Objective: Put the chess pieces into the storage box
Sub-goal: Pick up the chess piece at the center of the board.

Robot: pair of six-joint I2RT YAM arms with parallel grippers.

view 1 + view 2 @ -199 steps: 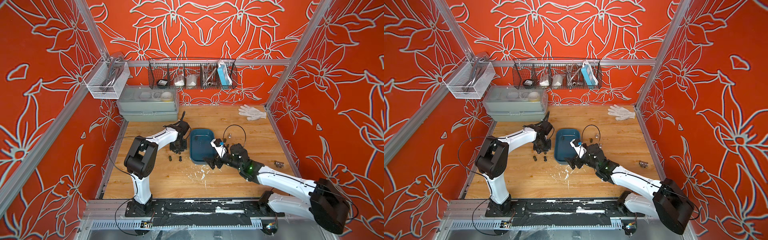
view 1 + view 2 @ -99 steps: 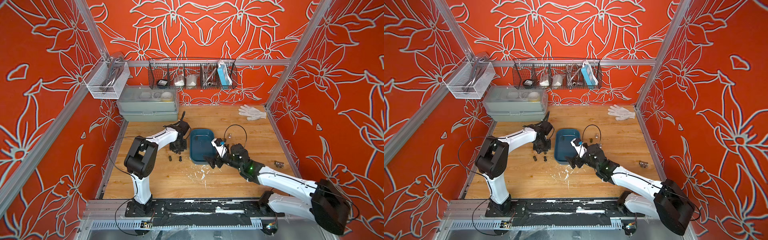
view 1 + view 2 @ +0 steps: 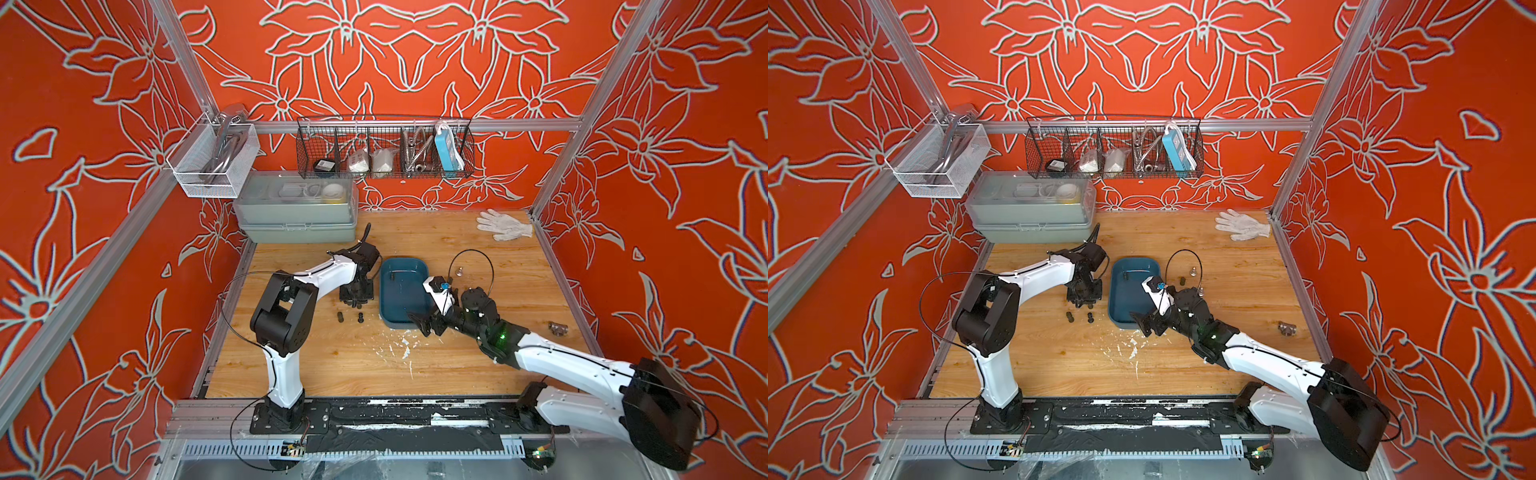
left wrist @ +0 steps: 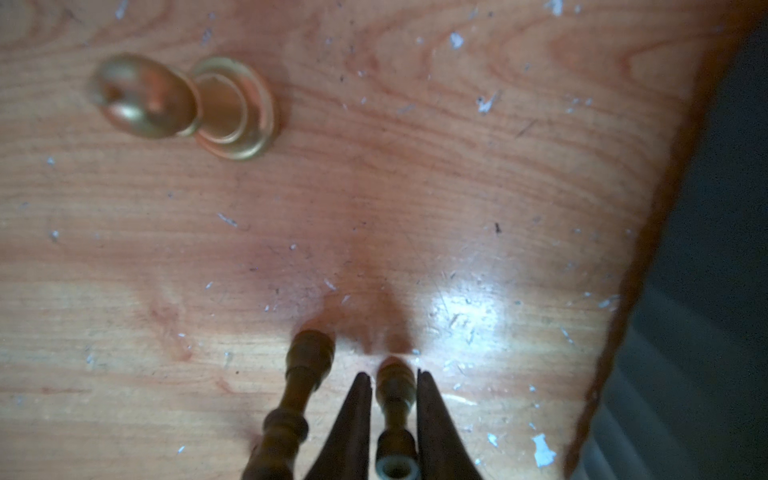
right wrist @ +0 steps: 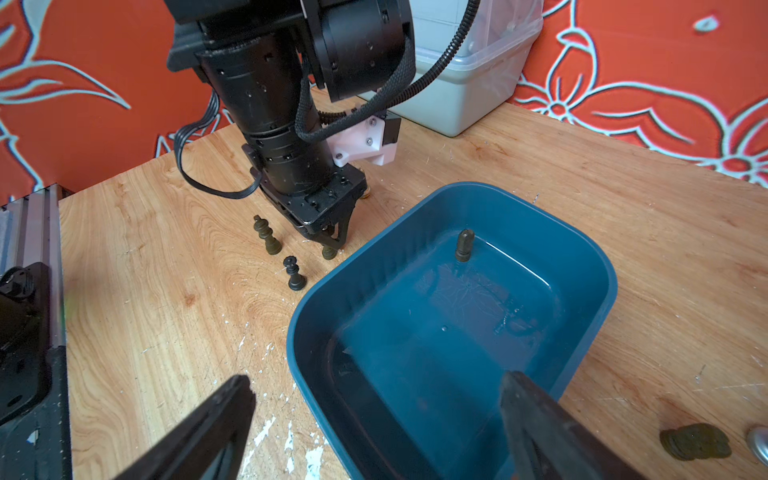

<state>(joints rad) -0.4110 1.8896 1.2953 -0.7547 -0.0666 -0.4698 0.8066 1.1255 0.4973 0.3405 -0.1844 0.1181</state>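
Your left gripper (image 3: 356,302) pinches a gold chess piece (image 4: 395,388) upright for lifting, frame-left of the storage box (image 3: 400,291); your right gripper (image 5: 378,378) hovers, spread wide and empty.

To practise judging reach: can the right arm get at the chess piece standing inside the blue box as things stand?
Probably yes. The right arm's fingers hang open at the blue box's near end. The box has no lid, and the piece stands alone with nothing between.
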